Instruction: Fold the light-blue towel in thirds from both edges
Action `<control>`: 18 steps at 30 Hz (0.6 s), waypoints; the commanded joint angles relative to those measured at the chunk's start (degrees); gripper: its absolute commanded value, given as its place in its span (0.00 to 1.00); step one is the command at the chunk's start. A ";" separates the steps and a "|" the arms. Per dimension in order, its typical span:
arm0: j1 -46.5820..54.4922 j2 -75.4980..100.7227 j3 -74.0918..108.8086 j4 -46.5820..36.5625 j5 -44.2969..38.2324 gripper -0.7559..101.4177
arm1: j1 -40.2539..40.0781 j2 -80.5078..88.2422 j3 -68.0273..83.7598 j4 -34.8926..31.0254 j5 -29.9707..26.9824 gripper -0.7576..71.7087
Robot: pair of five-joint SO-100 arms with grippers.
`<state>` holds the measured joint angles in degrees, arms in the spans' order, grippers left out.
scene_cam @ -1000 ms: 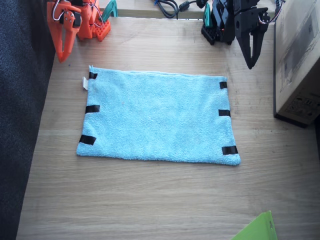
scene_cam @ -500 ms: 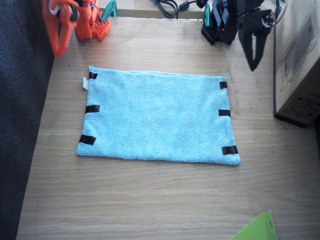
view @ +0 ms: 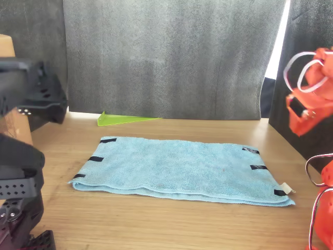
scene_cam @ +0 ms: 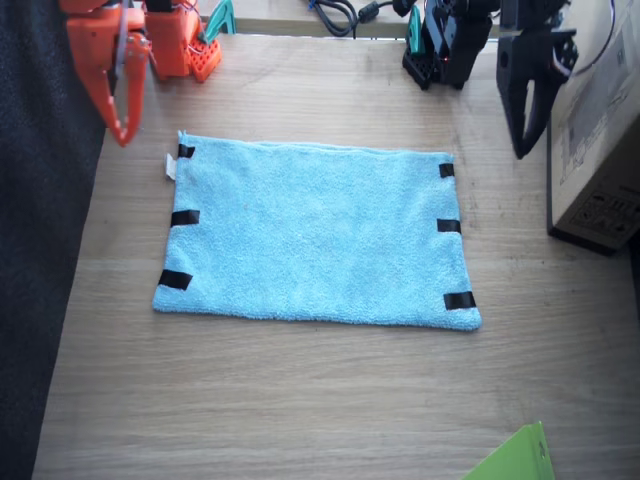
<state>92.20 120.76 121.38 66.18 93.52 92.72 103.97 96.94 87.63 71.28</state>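
Note:
The light-blue towel (scene_cam: 315, 232) (view: 179, 169) lies flat and doubled over on the wooden table (scene_cam: 300, 400). Each of its short edges carries three black tape strips, one edge (scene_cam: 180, 215) nearer the right arm and the other (scene_cam: 450, 228) nearer the left arm. A small white tag (scene_cam: 170, 166) sticks out at one corner. The orange right gripper (scene_cam: 122, 128) hangs shut above the table edge, just beyond the tagged corner. Beyond the opposite far corner, the black left gripper (scene_cam: 523, 145) points down, shut and empty. Neither touches the towel.
A cardboard box (scene_cam: 600, 120) stands close beside the left arm. A lime-green sheet corner (scene_cam: 515, 458) (view: 122, 120) lies at the table edge past the towel. Cables (scene_cam: 335, 12) and the arm bases sit along the far edge. Dark fabric (scene_cam: 40, 250) hangs beside the right arm.
Both arms have swung out from their bases: the right gripper went outward over the table edge, the left gripper toward the box and farther from the towel's corner. The towel has not moved.

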 commanded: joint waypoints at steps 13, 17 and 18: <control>-6.06 -15.82 -7.65 3.78 0.62 0.09 | 4.83 -21.18 -12.22 5.36 4.22 0.16; -7.47 -16.17 -7.38 5.19 0.88 0.17 | 5.19 -22.85 -12.22 5.45 4.04 0.18; -7.65 -16.26 -7.38 5.27 0.79 0.17 | 5.19 -23.20 -12.22 5.45 3.96 0.18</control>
<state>84.90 103.80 115.40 70.22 93.69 97.03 80.42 85.87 92.81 74.97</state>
